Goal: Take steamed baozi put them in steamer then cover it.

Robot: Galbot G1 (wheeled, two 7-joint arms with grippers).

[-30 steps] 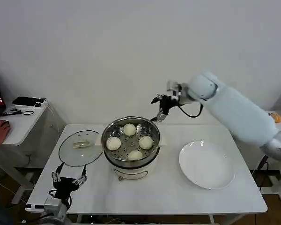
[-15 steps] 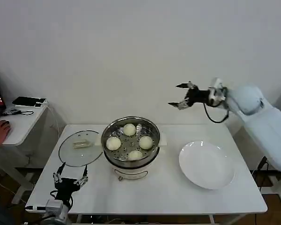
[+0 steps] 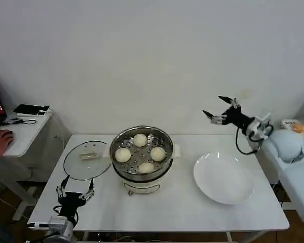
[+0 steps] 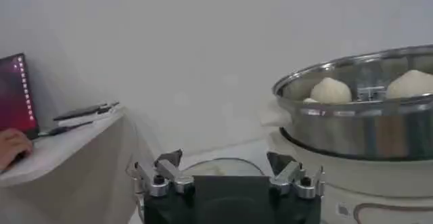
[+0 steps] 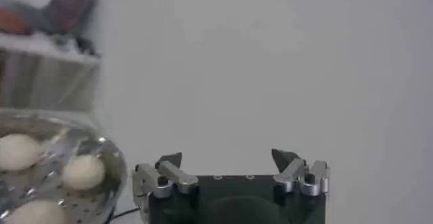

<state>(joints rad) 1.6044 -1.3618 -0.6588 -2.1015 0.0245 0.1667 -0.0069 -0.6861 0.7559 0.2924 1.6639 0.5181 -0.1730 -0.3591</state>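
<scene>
1. Baozi point(image 3: 140, 139) sit four together on the perforated tray inside the steamer point(image 3: 118, 169), seen from my head camera; the pot stands uncovered near the middle of the white desk point(image 3: 192, 212). The glass lid point(image 3: 86, 161) lies flat on the desk just to the pot's left, its edge close to the pot. A white plate point(image 3: 224, 178) lies to the pot's right, apart from it. My left end effector point(image 3: 75, 193) hangs low at the desk's near left edge, released, fingers spread, grasping nothing. My right end effector point(image 3: 217, 107) is raised in the air above the desk's far right side, well above the plate, also released and bare.

2. From my left wrist, my left end effector point(image 4: 225, 166) has its two fingers wide apart with nothing between them. The steamer point(image 4: 358, 127) rises close by, two baozi point(image 4: 330, 91) showing above its rim, and the lid point(image 4: 223, 168) lies flat beyond my fingers.

3. From my right wrist, my right end effector point(image 5: 228, 165) is spread and holds nothing, facing the bare wall. The steamer point(image 5: 108, 171) shows at one edge with baozi point(image 5: 82, 170) on its tray.
</scene>
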